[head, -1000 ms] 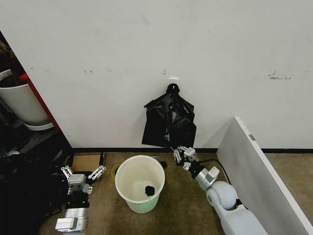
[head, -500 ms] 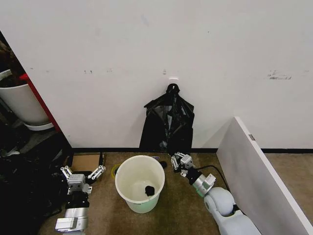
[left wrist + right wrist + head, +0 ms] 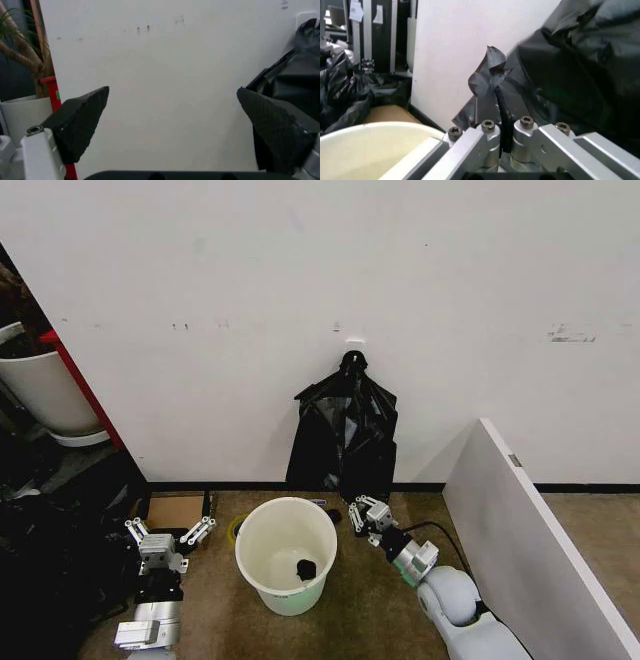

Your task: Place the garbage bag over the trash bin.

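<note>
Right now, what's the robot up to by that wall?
The right gripper is shut on a fold of the garbage bag at the foot of the black bunch hanging on the wall, just beside the trash bin. The bin stands unlined on the floor with a small dark object inside. The left gripper waits open on the bin's other side.

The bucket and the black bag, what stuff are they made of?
The bucket looks like smooth cream-white plastic: even colour, rolled rim, soft sheen. The black bag, pinched in the right gripper, looks like thin glossy plastic film: it crinkles, folds and glints.
</note>
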Tool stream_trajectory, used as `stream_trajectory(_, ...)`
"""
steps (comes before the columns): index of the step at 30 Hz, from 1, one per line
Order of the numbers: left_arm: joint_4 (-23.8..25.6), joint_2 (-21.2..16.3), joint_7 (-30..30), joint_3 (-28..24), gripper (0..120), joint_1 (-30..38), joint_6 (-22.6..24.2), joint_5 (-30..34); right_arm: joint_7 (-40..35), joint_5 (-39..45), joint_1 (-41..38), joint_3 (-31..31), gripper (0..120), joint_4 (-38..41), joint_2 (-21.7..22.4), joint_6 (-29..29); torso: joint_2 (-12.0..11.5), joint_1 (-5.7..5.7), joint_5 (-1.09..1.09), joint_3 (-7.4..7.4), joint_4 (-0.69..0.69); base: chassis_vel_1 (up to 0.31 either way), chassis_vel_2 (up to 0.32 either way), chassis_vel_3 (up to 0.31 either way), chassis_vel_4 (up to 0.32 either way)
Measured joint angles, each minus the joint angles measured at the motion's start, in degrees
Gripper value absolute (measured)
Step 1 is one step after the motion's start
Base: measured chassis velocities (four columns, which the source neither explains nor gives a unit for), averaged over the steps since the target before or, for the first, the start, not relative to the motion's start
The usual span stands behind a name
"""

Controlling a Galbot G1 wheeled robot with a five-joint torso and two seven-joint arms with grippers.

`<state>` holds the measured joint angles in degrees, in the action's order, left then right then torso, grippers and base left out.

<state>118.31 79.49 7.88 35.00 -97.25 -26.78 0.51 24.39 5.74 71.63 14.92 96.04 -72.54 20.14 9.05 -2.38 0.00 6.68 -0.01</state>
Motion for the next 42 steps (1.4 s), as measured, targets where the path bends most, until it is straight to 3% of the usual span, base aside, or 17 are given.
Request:
stream_trajectory(11,-0.22,0.00,-0.02,-0.11,100,0.19,0.02,0.08,-0.47,-0.28,-0.86,-0.47,0,-0.56,-0.15,-0.08,0.00,0.00,0.00,0.00,0.00,0.000,0.000,0.000,0.000)
stream_trajectory(17,-0.13,-0.08,-0.02,0.05,100,0.01,0.03,0.12,-3.17,5.22,-1.61,-1.70,0,-0.51,-0.07,-4.92,0.01,0.00,0.00,0.00,0.00,0.000,0.000,0.000,0.000)
stream_trajectory(20,0.01,-0.10,-0.03,0.21,100,-0.15,0.03,0.17,-7.67,12.85,-2.54,-2.94,15,0.58,-0.51,-11.17,0.01,0.00,0.00,0.00,0.00,0.000,0.000,0.000,0.000)
stream_trajectory(25,0.04,-0.11,-0.03,0.25,100,-0.20,0.02,0.18,-11.77,18.57,-4.85,-3.44,31,0.52,-2.01,-15.59,0.02,0.00,0.00,0.00,0.00,0.000,0.000,0.000,0.000)
stream_trajectory(35,0.13,-0.05,-0.04,0.45,100,-0.25,0.05,0.18,-17.97,22.44,-10.32,-4.36,67,-3.89,-4.99,-20.02,0.01,-0.01,-0.01,0.00,0.00,0.000,0.000,0.000,0.000)
stream_trajectory(37,0.10,-0.01,-0.06,0.45,100,-0.18,0.10,0.17,-21.11,22.39,-12.00,-4.85,78,-5.04,-6.16,-21.55,0.01,-0.01,-0.01,0.00,0.00,0.000,0.000,0.000,0.000)
stream_trajectory(40,0.08,0.01,-0.06,0.45,100,-0.14,0.11,0.18,-22.51,22.24,-12.83,-5.11,84,-5.81,-6.73,-22.16,0.01,-0.01,0.00,0.00,0.01,0.000,0.000,0.000,0.000)
stream_trajectory(42,0.09,0.04,-0.08,0.46,100,-0.13,0.12,0.19,-24.38,22.15,-13.86,-5.29,80,-6.63,-7.38,-22.75,0.01,-0.01,-0.01,0.00,0.00,0.000,0.000,0.000,0.000)
